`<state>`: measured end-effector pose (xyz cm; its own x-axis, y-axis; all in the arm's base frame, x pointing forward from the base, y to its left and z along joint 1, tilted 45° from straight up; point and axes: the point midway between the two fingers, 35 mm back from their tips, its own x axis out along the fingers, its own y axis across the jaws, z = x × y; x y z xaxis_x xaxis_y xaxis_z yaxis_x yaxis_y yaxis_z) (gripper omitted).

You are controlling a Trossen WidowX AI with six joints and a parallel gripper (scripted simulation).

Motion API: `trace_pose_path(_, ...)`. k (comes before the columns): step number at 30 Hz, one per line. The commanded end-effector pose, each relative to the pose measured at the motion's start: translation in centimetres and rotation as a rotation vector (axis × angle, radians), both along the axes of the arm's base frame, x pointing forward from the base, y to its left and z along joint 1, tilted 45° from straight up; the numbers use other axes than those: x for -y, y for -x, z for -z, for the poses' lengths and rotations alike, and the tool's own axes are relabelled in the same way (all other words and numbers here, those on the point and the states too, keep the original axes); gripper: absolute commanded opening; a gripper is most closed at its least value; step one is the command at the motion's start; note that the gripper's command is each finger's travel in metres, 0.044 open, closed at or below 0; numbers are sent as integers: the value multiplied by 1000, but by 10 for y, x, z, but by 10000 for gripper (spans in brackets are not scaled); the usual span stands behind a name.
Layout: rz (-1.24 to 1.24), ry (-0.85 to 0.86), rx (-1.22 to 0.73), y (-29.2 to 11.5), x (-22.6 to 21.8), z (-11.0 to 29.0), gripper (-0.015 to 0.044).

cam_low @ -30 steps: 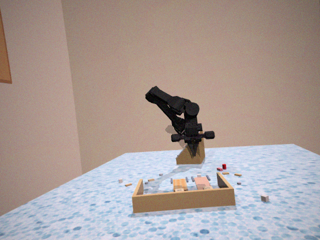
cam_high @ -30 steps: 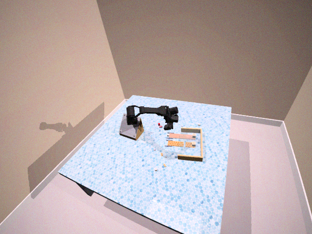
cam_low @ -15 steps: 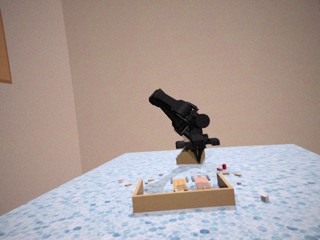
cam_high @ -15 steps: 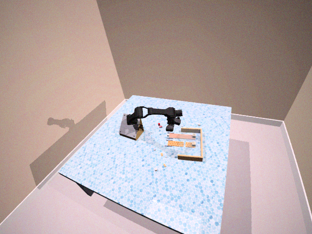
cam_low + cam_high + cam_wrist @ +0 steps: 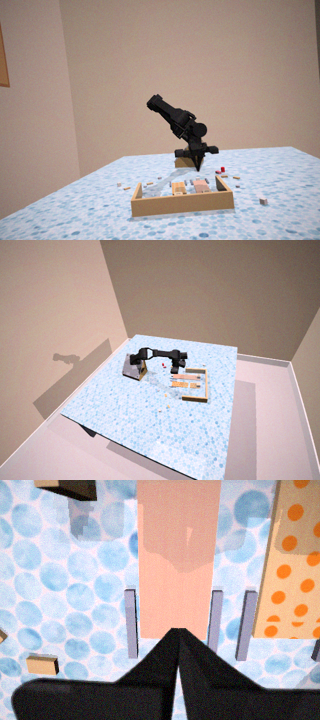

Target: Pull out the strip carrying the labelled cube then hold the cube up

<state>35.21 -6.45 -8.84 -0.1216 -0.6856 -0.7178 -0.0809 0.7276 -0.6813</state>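
Observation:
The pink strip (image 5: 184,376) (image 5: 201,186) (image 5: 175,565) looks unbroken and bears a pale cube (image 5: 198,376) at its far end. The orange-dotted strip (image 5: 179,384) (image 5: 178,187) (image 5: 300,580) lies beside it, with a gap between its long near piece and the short far piece (image 5: 192,385) that bears another pale cube (image 5: 198,384). The cubes' labels cannot be read now. My gripper (image 5: 198,169) (image 5: 177,635) is shut and empty, pointing down above the near end of the pink strip. In the top view its fingertips are hard to make out.
A three-sided wooden wall (image 5: 206,384) (image 5: 182,204) surrounds the far ends of the strips. Grey rails (image 5: 131,625) (image 5: 246,627) flank their near ends. A red piece (image 5: 163,364) (image 5: 222,169) and several small blocks lie around, including a tan one (image 5: 42,665) left of the gripper.

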Motion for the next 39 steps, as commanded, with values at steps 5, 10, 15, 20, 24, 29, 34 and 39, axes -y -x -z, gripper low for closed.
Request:
trace_pose_path(5, 0, 6, -19, 6, 12, 13, 0)
trace_pose_path(10, 0, 7, -20, 7, 17, 19, 0)
trace_pose_path(15, 0, 8, -20, 8, 23, 24, 0)
trace_pose_path(20, 0, 9, -20, 10, 29, 30, 0)
trace_pose_path(24, 0, 10, -20, 11, 33, 34, 0)
trace_pose_path(29, 0, 10, -20, 11, 34, 35, 0)
trace_pose_path(34, 0, 10, -20, 11, 34, 35, 0)
trace_pose_path(39, 0, 10, -20, 11, 34, 35, 0)
